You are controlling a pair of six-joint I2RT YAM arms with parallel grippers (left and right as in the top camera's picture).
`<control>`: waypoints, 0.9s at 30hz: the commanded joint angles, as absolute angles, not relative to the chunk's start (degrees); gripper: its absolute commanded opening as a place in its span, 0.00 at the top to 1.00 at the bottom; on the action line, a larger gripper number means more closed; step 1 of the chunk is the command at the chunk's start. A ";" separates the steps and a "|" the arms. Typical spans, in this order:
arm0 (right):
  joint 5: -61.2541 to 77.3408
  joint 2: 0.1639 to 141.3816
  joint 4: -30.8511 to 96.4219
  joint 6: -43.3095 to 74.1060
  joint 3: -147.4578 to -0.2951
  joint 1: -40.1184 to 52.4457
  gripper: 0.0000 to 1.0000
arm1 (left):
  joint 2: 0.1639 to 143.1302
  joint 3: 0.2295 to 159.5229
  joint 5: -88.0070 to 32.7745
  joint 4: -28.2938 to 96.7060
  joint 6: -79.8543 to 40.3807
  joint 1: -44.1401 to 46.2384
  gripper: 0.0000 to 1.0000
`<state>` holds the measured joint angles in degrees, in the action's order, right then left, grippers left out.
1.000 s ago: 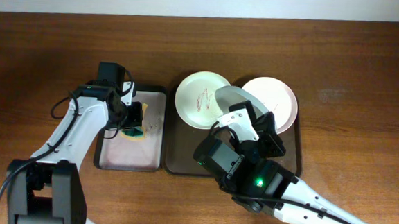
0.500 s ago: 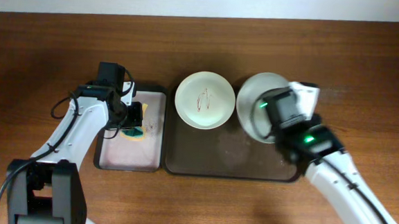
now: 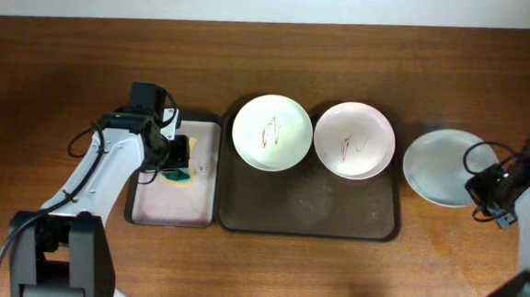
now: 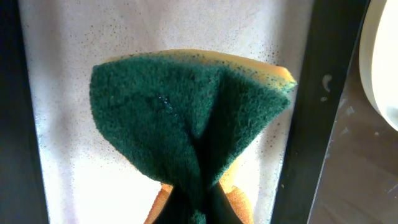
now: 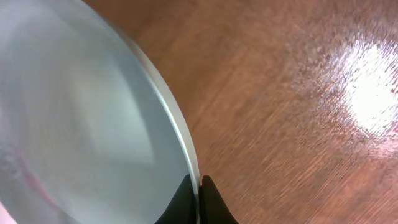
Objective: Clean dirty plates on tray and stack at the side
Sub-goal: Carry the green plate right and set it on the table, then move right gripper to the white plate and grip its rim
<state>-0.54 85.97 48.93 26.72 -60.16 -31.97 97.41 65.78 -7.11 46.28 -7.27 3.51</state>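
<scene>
**Pale green plate now off the tray, set out to the right**

Overhead: within half a second the right gripper [image 3: 480, 187] has swung the pale green plate [image 3: 444, 167] from above the tray [image 3: 306, 227] out to the table [image 3: 454, 77] on the right, the stacking side. The left white plate [image 3: 271, 132] and the right white plate [image 3: 354, 140], both red-smeared, sit on the tray's far half. The left gripper [image 3: 177, 164] hangs over the small tray [image 3: 171, 215].

Left wrist: its jaws pinch a green sponge [image 4: 186, 118], ready for scrubbing.

Right wrist: the right gripper [image 5: 199, 190] is clamped narrowly on the plate's rim. Whether the plate has landed is unclear.
</scene>
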 commanded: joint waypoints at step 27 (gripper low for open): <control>18.59 93.65 36.03 18.92 -64.84 10.39 0.39 | 97.82 65.63 -7.77 46.13 -6.35 3.31 0.94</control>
